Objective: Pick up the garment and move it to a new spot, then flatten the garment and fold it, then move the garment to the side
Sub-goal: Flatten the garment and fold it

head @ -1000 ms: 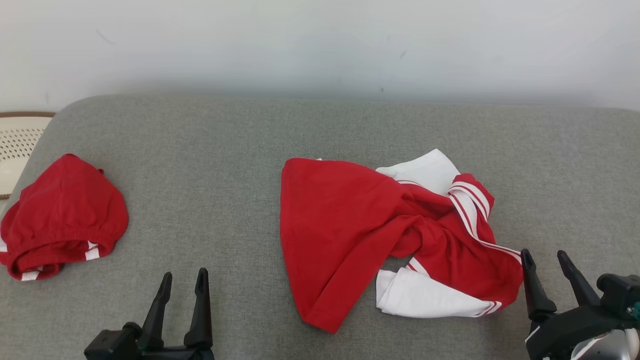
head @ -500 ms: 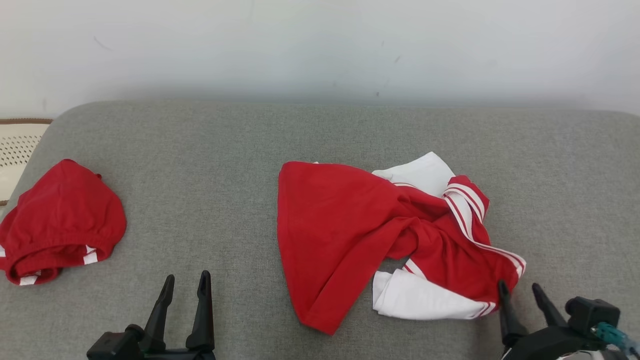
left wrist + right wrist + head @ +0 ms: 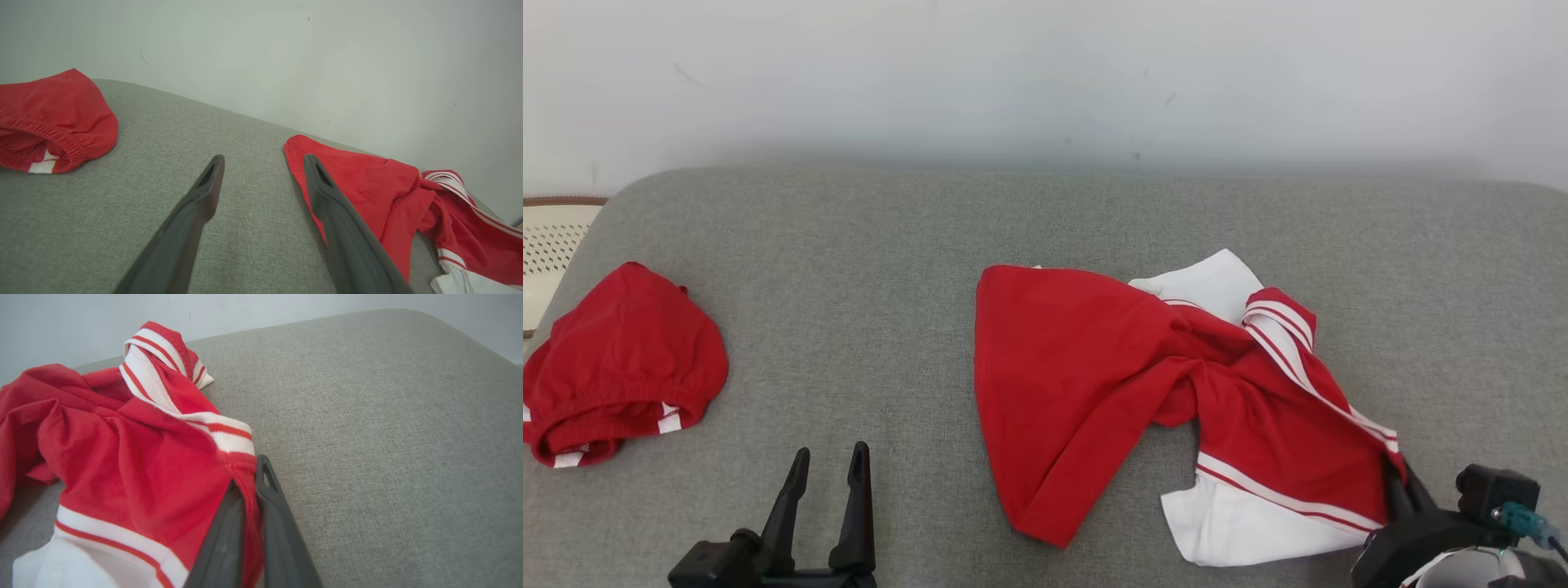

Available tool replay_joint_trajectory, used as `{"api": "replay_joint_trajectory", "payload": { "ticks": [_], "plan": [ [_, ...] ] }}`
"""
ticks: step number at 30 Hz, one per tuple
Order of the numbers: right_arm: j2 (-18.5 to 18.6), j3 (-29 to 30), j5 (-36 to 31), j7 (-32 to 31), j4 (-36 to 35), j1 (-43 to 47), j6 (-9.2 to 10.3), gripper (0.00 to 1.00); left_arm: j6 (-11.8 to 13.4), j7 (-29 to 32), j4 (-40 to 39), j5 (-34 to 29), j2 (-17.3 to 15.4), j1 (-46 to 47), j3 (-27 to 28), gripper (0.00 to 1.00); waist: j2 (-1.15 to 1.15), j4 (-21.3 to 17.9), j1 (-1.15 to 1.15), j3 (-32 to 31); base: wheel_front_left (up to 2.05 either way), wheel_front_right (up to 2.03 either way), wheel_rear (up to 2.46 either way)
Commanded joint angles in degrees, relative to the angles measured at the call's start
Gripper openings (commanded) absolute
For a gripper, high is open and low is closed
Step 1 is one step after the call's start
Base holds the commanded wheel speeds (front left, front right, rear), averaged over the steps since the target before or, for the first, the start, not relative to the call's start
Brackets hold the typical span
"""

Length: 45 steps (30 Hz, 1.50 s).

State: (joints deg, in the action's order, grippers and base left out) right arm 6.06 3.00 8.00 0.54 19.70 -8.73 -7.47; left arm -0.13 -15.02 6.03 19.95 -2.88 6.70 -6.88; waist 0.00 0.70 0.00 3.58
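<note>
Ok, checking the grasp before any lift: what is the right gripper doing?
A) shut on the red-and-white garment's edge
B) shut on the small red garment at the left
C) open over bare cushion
A: the right gripper pinches red fabric of the garment between its closed fingers.

A grey cushion (image 3: 849, 245) carries a crumpled red-and-white shirt (image 3: 1078, 367) near its middle; red shorts (image 3: 621, 351) lie at the cushion's left end.
</note>
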Motion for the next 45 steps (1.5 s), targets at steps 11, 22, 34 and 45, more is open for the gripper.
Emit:
{"api": "replay_joint_trajectory", "payload": {
  "ticks": [11,22,34,45],
  "plan": [
    [4.6,4.6,-2.3,2.5,4.4,-5.3,-0.05,0.96,-0.2,-0.2,0.0,-0.3,0.0,0.7,0.3,1.0,0.0,0.2,0.0,1.1,0.0,0.0,0.0],
    [2.3,4.9,-0.3,11.3,0.1,-4.1,-0.05,1.0,-0.4,-0.2,0.2,-0.4,0.0,0.2,0.4,1.0,0.0,-0.1,0.0,1.1,0.0,0.0,0.0],
    [0.0,2.0,1.2,7.2,-6.6,1.3,-0.05,1.0,-0.2,-0.2,0.5,0.2,0.0,-0.5,-0.9,1.0,0.0,-1.3,0.0,0.6,0.0,0.0,0.0],
    [0.1,1.4,-0.1,4.7,-7.1,2.1,-0.05,1.0,-0.1,-0.2,1.0,0.4,0.0,-0.6,-1.6,1.0,0.0,-1.8,0.0,0.4,0.0,0.0,0.0]
  ]
}}
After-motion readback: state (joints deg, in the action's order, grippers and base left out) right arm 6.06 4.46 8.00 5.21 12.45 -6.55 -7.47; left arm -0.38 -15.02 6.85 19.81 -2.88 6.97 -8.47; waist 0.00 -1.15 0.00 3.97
